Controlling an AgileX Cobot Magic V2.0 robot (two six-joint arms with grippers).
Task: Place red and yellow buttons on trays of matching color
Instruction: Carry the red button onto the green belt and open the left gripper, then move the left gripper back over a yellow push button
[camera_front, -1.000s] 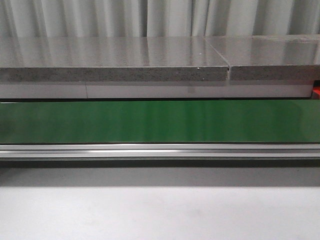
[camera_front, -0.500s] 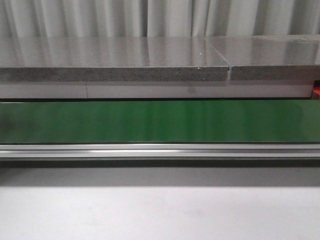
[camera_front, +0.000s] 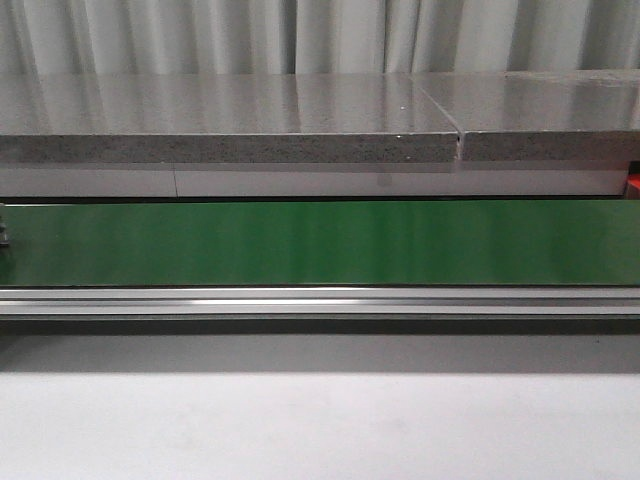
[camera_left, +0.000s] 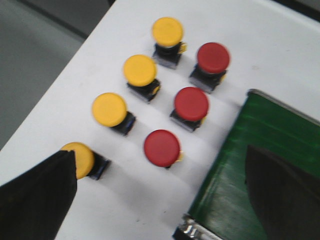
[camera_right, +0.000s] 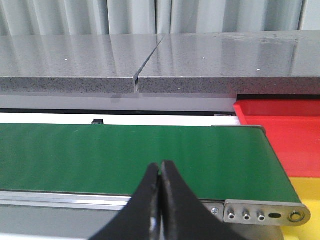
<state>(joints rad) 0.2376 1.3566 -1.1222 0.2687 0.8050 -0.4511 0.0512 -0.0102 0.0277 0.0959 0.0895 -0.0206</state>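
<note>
In the left wrist view, several yellow buttons (camera_left: 140, 69) and three red buttons (camera_left: 191, 103) stand in two rows on the white table (camera_left: 125, 200). My left gripper (camera_left: 160, 159) hangs open above them. The nearest red button (camera_left: 161, 147) shows between its two dark fingers (camera_left: 35, 200). One finger covers part of the nearest yellow button (camera_left: 80, 157). My right gripper (camera_right: 160, 166) is shut and empty, in front of the green belt (camera_right: 125, 155). A red tray (camera_right: 280, 130) and a yellow tray (camera_right: 306, 192) lie past the belt's end. No button or tray shows clearly in the front view.
The green conveyor belt (camera_front: 320, 243) runs across the front view with an aluminium rail (camera_front: 320, 300) before it and a grey stone slab (camera_front: 230, 148) behind. The belt's end (camera_left: 260, 145) lies beside the buttons. A small metal part (camera_front: 3, 225) shows at the belt's left edge.
A small metal part has come into the front view at the left edge of the belt. Nothing else there has moved.
</note>
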